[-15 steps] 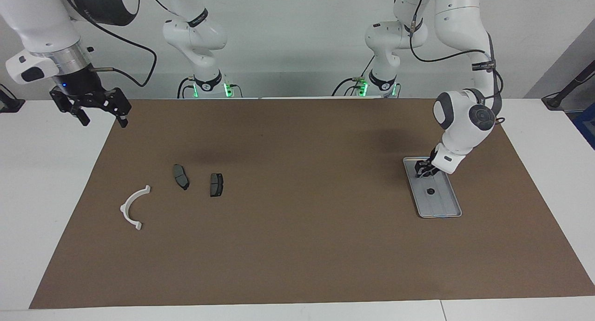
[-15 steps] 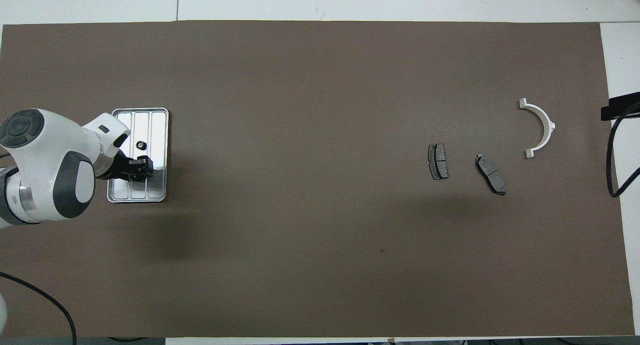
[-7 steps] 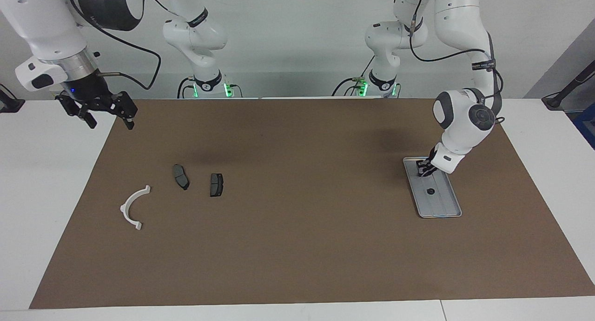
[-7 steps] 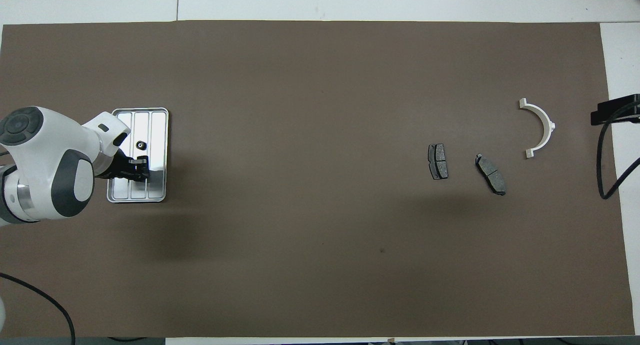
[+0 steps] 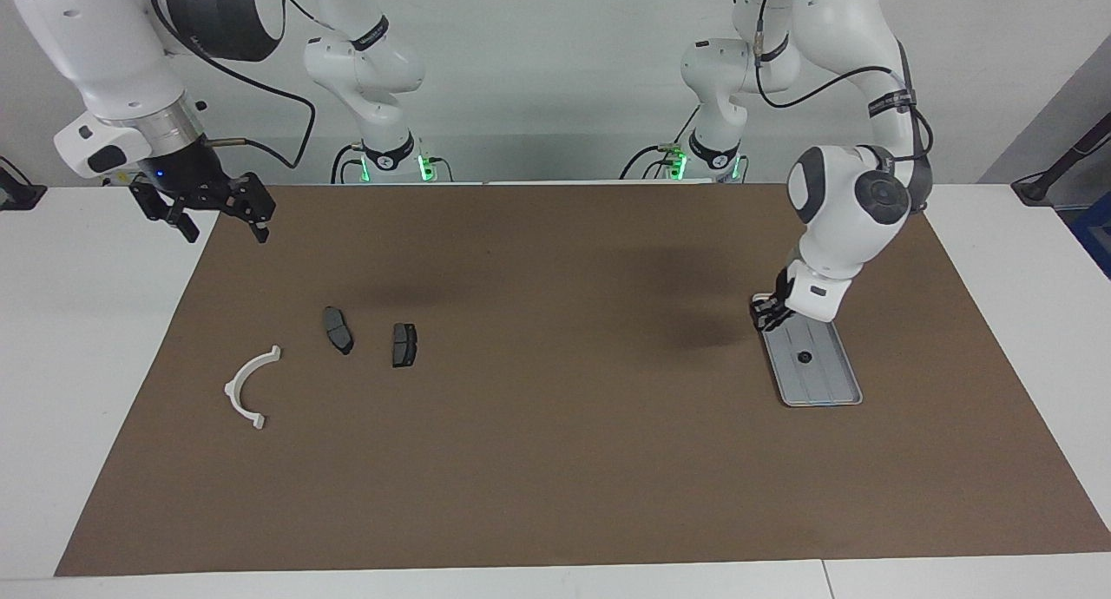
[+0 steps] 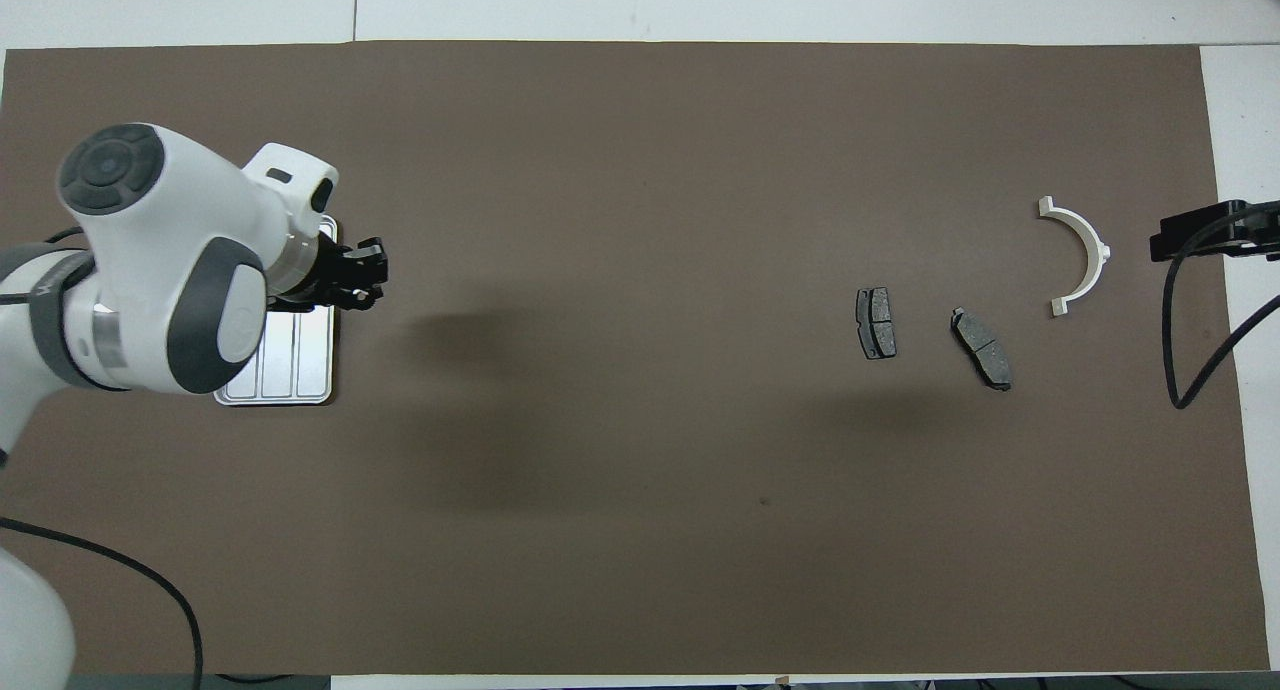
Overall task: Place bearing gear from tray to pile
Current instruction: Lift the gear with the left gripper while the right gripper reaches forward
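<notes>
Bearing gear [image 5: 804, 357]: a small dark round part, lying flat on the tray [image 5: 835, 389], about midway along it.
Tray: sitting on the brown mat [image 5: 555, 460] at the left arm's end of the table, long side pointing away from the robots.
Left gripper [image 5: 768, 314]: hanging just past the tray's long edge, toward the middle of the table, not over the gear. From where I am standing I cannot tell whether it is parted or closed, or whether anything is in it.
Right gripper [image 5: 223, 221]: waiting up in the air over the mat's side edge at the right arm's end, spread wide apart and carrying nothing.
Pile [image 5: 338, 330]: two brake pads [image 5: 404, 345] and a white half-ring bracket [image 5: 247, 386], lying loosely together at the right arm's end, well apart from the tray.
Step in hand: the gear is lying in the tray, and I cannot tell whether another part has just been picked from the tray and is being carried off.
Doing it well: I am thinking that if the left gripper has a part, it needs to keep its hold and carry that part toward the middle of the table.
</notes>
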Robot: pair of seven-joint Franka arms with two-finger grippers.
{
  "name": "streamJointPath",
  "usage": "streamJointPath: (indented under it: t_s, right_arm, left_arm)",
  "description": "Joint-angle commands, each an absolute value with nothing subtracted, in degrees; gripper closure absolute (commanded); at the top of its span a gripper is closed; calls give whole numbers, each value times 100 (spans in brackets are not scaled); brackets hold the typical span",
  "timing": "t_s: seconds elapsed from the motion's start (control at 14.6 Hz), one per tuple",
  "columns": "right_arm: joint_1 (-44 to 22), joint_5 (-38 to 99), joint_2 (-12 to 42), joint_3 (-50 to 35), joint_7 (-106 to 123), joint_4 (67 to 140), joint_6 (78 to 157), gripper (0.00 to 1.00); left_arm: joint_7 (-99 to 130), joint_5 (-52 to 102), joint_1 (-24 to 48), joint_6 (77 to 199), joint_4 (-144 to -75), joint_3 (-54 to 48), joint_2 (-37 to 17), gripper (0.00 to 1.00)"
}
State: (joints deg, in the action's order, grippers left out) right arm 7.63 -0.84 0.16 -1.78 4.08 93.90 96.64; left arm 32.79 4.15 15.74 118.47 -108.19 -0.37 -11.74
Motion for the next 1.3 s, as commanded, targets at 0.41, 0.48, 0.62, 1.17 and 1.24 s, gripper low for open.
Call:
streamJointPath:
  t_s: [0.41,0.48,0.62,1.17,1.24]
  right_arm:
    - [773,9,-255,-193,387,9800,9852,0]
    - [782,9,-255,-193,387,9800,9861,0]
    - [791,9,-229,-185,352,9739,9870,0]
    - [36,-17,-53,-202,-448,9844,10160,0]
    - [0,-18,-35,-202,-448,9844,10169,0]
  left_arm:
    - [5844,493,3479,12407,-9246,114,-2803,100]
    - [6062,483,3585,12532,-9290,123,-2856,100]
    - [6144,378,3621,12647,-9491,123,-2865,100]
    - [6205,378,3630,12893,-9729,132,-2962,100]
    - [6205,378,3630,12894,-9729,132,-2971,100]
